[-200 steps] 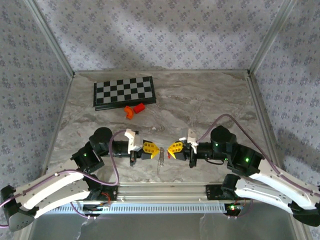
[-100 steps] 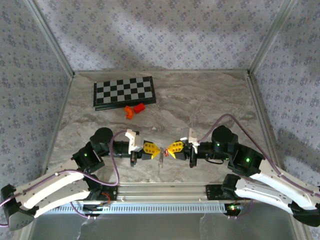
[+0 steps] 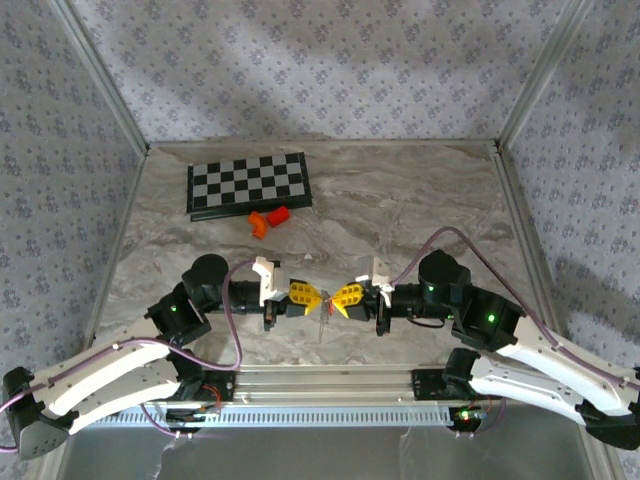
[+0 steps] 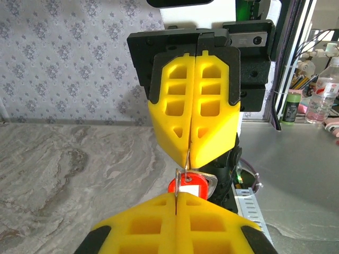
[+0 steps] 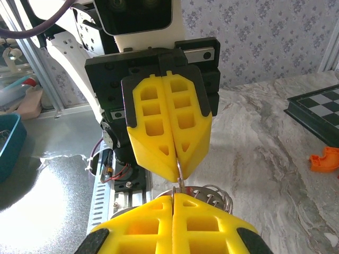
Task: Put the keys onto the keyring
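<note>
A marbled grey desk (image 3: 420,200) is seen from above. The left arm (image 3: 110,370) and right arm (image 3: 545,365) come up from the bottom corners, bend at the elbow and reach inward, mirroring each other. The yellow left claw (image 3: 305,297) and right claw (image 3: 348,297) meet tip to tip at lower centre, both closed. The left claw pinches the keyring (image 4: 183,188) by its wire loop (image 5: 180,170), with the red tag just beneath the tips. A thin silver strip (image 4: 187,156) sits in the right claw's seam; I cannot tell whether it is a key.
</note>
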You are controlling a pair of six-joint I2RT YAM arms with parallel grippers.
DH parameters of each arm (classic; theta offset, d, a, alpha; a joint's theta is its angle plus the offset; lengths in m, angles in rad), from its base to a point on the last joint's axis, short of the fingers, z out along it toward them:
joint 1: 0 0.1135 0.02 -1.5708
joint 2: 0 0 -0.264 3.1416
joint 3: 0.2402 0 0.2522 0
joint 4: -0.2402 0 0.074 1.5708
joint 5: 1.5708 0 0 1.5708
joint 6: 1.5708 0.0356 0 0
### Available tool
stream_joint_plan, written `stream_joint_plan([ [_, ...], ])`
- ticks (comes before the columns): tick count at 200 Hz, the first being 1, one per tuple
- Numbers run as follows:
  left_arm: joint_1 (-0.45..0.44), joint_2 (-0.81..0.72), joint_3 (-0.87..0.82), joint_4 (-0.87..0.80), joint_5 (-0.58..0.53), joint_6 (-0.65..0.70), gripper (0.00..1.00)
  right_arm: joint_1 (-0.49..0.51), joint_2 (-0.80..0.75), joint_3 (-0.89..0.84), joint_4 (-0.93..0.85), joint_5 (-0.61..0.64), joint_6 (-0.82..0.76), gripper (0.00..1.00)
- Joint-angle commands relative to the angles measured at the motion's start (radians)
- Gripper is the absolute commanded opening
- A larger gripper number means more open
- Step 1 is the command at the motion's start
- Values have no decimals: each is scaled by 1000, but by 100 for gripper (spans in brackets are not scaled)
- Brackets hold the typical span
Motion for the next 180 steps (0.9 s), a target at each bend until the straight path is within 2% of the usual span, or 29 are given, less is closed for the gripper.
stream_joint_plan([
  [1, -6, -7, 25, 51, -1, 8, 0, 9, -3, 41, 3, 15, -17, 0],
  [65, -8, -5, 26, 50, -5, 9, 0, 69, -11, 46, -35, 142, -68, 0],
  [180, -8, -2, 30, 43, -9, 7, 0, 108, -22, 51, -53, 223, -102, 0],
])
